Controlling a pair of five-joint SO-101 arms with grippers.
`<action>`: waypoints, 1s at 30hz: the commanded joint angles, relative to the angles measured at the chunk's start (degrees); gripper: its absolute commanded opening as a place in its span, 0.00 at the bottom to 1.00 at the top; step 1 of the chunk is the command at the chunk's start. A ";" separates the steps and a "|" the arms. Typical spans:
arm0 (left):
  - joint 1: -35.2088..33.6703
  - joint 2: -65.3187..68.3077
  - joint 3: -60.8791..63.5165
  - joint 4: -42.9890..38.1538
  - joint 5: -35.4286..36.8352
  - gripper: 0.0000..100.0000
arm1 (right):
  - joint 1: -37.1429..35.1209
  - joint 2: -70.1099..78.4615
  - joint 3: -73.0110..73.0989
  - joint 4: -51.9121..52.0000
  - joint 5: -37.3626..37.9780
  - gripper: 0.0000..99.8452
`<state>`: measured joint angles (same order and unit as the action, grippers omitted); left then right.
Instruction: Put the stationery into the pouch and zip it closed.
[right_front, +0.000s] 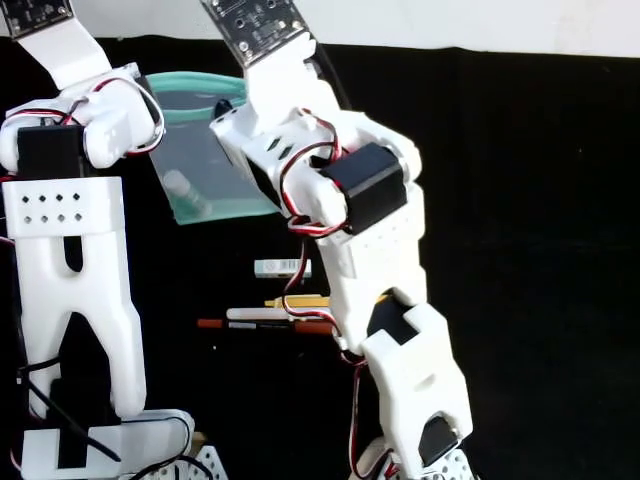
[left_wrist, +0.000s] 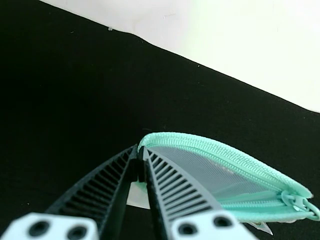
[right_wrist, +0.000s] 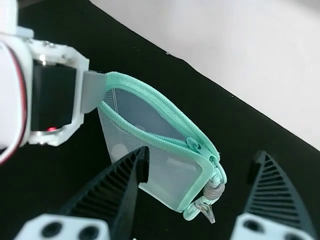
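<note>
The teal mesh pouch (right_front: 205, 160) lies at the back of the black table, with a white item (right_front: 186, 194) showing through its mesh. My left gripper (left_wrist: 139, 150) is shut on the pouch's corner (left_wrist: 150, 139) and holds that end up. The pouch's mouth (right_wrist: 150, 107) gapes along the zipper. My right gripper (right_wrist: 201, 156) is open and straddles the other end, close to the zipper pull (right_wrist: 209, 196). Loose stationery lies nearer the arm bases: a white eraser (right_front: 281, 267), a yellow piece (right_front: 298, 300), a white pen (right_front: 258, 314) and a red pen (right_front: 245, 325).
The right arm (right_front: 370, 230) hangs over the middle of the table and hides part of the stationery. The black mat (right_front: 530, 250) is bare to the right. A white wall (right_wrist: 260, 60) runs behind the table's far edge.
</note>
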<state>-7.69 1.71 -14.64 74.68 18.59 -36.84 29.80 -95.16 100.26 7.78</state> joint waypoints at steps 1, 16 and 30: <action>0.22 4.53 0.75 0.79 0.53 0.01 | -0.22 -3.30 -3.56 0.92 1.14 0.26; 0.22 4.53 0.84 0.88 0.44 0.01 | -3.21 -21.76 46.29 0.66 14.77 0.24; 0.22 4.53 0.84 0.88 0.35 0.01 | -2.86 -23.87 62.20 0.04 19.87 0.24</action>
<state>-7.69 1.71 -14.64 74.68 18.59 -39.74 8.88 -33.10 100.35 27.12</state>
